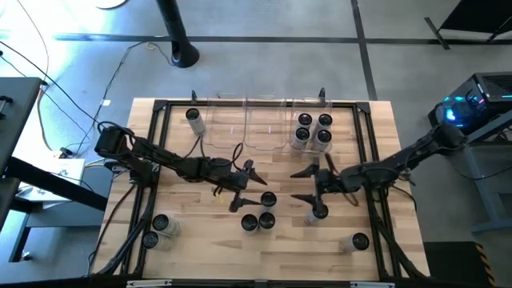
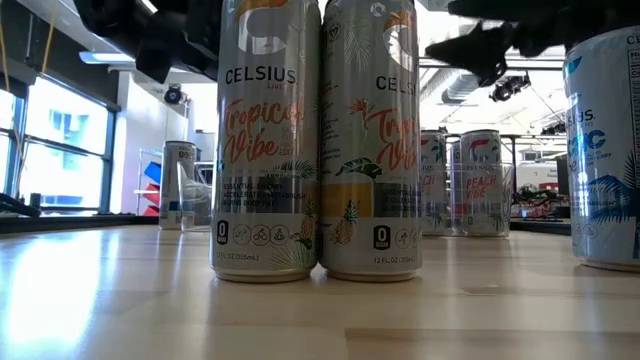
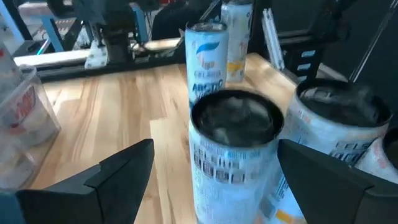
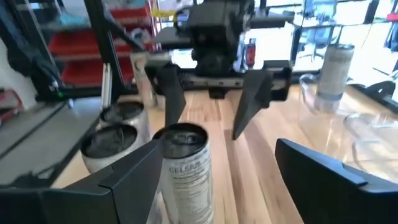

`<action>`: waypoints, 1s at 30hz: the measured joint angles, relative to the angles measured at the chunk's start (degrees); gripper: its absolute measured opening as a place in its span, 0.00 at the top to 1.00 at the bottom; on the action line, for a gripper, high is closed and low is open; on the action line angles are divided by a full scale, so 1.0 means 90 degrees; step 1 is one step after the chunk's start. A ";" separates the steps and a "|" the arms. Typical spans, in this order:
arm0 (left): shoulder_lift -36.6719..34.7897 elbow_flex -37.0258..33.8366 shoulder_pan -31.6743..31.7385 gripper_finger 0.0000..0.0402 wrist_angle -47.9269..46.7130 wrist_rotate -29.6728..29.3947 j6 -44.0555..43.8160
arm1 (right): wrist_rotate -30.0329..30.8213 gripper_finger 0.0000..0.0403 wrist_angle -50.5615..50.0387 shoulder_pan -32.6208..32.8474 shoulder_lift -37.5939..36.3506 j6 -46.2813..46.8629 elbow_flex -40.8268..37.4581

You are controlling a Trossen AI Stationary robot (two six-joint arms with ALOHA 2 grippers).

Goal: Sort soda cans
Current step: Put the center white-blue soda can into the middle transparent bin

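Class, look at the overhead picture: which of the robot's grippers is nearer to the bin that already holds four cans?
Right. The right gripper hangs open just in front of that bin, slightly toward the table's middle. The left gripper is also open, farther off toward the table's left.

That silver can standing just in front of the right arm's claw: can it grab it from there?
Probably yes. The right gripper is open, and the silver can stands upright beyond its fingertips, off to one side, with nothing blocking.

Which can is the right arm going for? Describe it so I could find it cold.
On the wooden table, find the right gripper in the middle, right of centre, jaws open. The can stands beyond those jaws, upright, the back one of the cluster of three cans to their left, where the left gripper works.
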 joint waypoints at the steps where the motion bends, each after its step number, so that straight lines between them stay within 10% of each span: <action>1: 0.0011 -0.0002 0.0002 0.16 0.0001 -0.0015 0.0000 | -0.0041 0.24 -0.0024 0.0000 0.0161 -0.0001 0.0075; 30: 0.0324 0.0000 0.0005 0.16 0.0425 -0.0496 -0.0012 | -0.0718 0.24 -0.1581 -0.0439 0.2640 -0.0532 0.2155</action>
